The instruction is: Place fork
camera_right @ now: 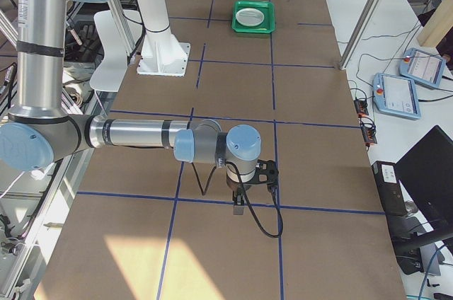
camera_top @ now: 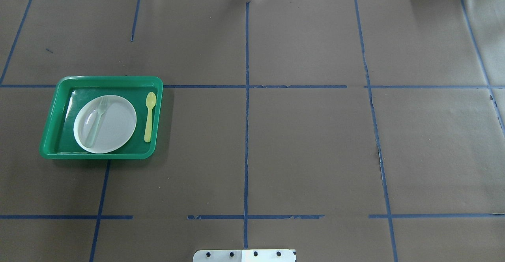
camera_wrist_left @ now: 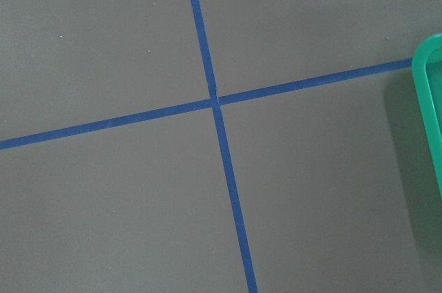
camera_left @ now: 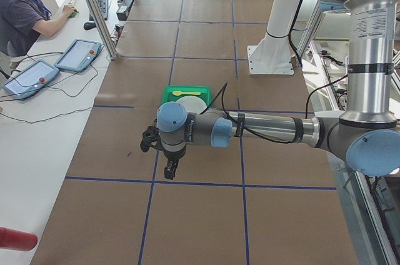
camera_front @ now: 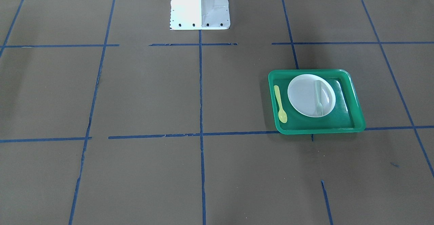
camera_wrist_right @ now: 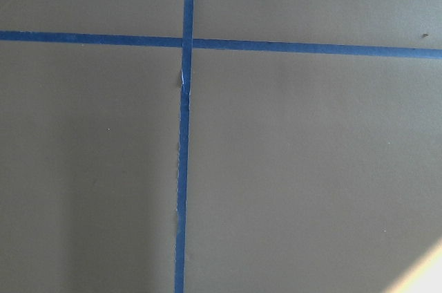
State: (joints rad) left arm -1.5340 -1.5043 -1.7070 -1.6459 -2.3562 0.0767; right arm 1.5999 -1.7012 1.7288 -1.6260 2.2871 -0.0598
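Observation:
The pale whitish-mint fork [camera_top: 96, 120] lies on the white plate [camera_top: 114, 126] inside the green tray [camera_top: 98, 156], tines toward the table's far side. In the front view the fork [camera_front: 319, 98] lies on the plate [camera_front: 305, 96] in the tray [camera_front: 315, 130]. My left gripper [camera_left: 169, 171] hangs above the table short of the tray [camera_left: 186, 89]; I cannot tell if it is open or shut. My right gripper [camera_right: 239, 206] hangs over bare table far from the tray [camera_right: 253, 27]; I cannot tell its state. Neither wrist view shows fingers.
A yellow spoon [camera_top: 149, 116] lies in the tray beside the plate, and shows in the front view [camera_front: 280, 103]. The tray's rim [camera_wrist_left: 428, 99] edges the left wrist view. Blue tape lines cross the brown table. The robot's white base [camera_front: 200, 4] stands mid-table. An operator [camera_left: 25, 15] sits at a side desk.

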